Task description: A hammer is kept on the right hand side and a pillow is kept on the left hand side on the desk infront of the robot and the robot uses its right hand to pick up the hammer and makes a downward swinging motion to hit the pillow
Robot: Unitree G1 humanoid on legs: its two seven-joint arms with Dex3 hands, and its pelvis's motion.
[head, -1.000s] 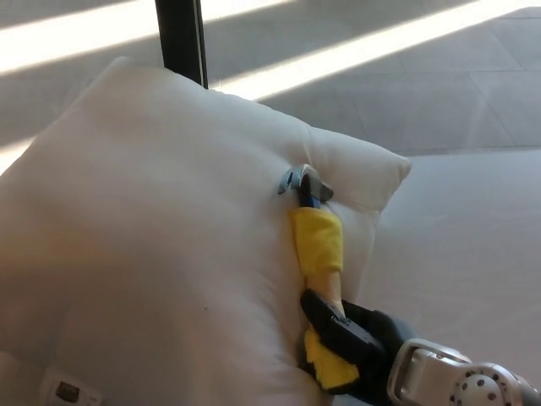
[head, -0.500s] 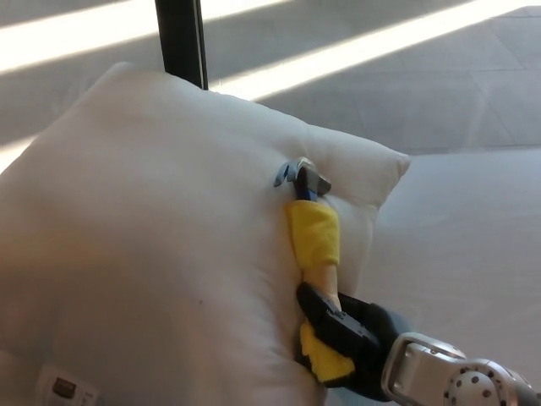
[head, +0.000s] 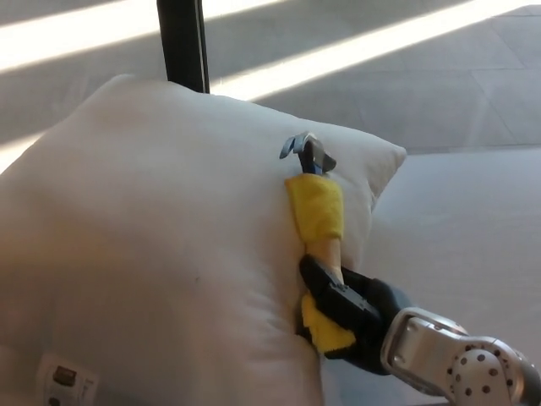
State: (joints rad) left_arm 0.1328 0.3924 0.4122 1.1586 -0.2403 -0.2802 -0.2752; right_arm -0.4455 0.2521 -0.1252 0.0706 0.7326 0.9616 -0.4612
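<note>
A big white pillow (head: 161,245) fills the left and middle of the head view. My right hand (head: 351,317) comes in from the lower right and is shut on the handle of the hammer (head: 317,216), which is wrapped in yellow padding. The hammer points away from me, and its dark metal head (head: 306,152) stands just over the pillow's right part, near the far right corner. Whether the head touches the fabric I cannot tell. My left hand does not show.
The white desk top (head: 456,228) runs to the right of the pillow. A black post (head: 182,42) stands behind the pillow, with a sunlit grey floor beyond. A small label (head: 61,381) sits on the pillow's near left corner.
The hammer's head has risen out of the dent in the pillow, and my right hand has lifted slightly with it. The pillow has sprung back.
</note>
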